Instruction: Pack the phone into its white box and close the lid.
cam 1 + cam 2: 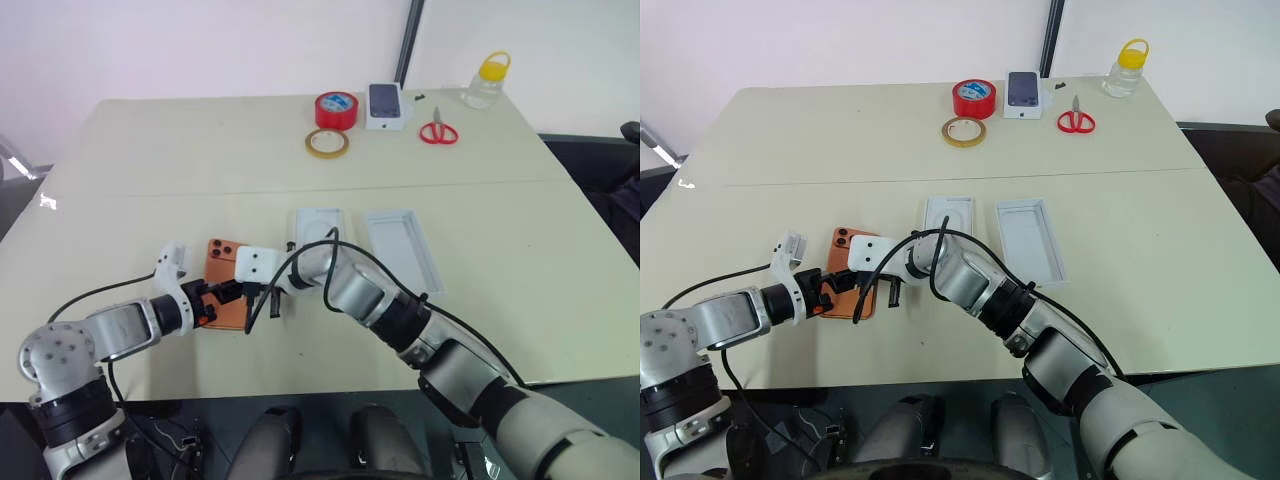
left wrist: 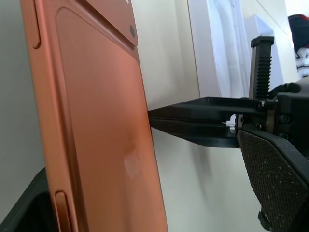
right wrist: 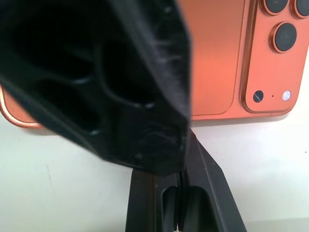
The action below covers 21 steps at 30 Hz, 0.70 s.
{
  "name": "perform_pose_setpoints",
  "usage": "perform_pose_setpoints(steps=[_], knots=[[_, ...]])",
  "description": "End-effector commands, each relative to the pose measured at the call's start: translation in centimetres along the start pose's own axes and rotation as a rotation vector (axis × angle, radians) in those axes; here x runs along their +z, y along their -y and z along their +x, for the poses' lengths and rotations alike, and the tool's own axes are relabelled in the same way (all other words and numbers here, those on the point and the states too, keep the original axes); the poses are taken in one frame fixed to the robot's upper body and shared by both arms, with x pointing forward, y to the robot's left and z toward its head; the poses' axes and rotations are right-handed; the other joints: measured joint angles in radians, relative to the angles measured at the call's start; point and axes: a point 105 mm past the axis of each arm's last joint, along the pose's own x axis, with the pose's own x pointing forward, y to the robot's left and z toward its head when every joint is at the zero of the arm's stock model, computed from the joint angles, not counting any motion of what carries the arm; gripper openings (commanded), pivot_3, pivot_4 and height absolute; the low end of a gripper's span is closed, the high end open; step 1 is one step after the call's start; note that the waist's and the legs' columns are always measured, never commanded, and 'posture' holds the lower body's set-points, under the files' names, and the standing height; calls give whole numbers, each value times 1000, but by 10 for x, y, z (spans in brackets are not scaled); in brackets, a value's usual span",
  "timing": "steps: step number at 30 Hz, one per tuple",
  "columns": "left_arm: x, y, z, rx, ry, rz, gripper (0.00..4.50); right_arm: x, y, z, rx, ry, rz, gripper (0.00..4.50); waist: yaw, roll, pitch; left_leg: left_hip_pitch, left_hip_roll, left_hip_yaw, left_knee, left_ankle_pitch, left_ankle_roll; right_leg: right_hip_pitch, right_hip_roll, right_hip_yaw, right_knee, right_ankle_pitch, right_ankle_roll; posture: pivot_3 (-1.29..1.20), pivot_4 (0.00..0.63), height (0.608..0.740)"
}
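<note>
Table: holds everything within both arms' reach.
Lid: lies open side up just beside the white box, so the tray stays free to load.
Phone: back up, flat on the table, left of the box, not yet packed.
Left gripper: jaws spread wide around the phone's left long edge, holding nothing (probably lining up a pinch).
Right gripper: fingers pressed together and empty, tips at the phone's long edge, likely steadying it.

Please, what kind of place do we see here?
Probably an office or meeting room set up for testing: a large pale table against plain white walls, with tape rolls, red scissors and a dark chair beside the table.
</note>
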Motion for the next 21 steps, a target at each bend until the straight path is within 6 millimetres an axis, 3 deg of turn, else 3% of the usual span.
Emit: perform_pose_setpoints(steps=[1,4,21], knots=[[-1,-9,-4,38,-3,-29,3610,8,2,-5,-15,31,-10,0,0,0,0,0,0,0,0,0,0,0,0,0,0,0,0,0,150,740],[-1,-11,-8,55,1,-25,2194,8,5,-8,-26,34,-10,0,-2,0,0,-1,0,0,0,0,0,-1,0,0,0,0,0,0,150,740],[-3,-13,-23,52,70,-88,2194,6,10,-19,-41,43,-9,0,-4,-1,1,-1,1,0,0,0,-1,-2,1,1,0,0,0,0,150,740]])
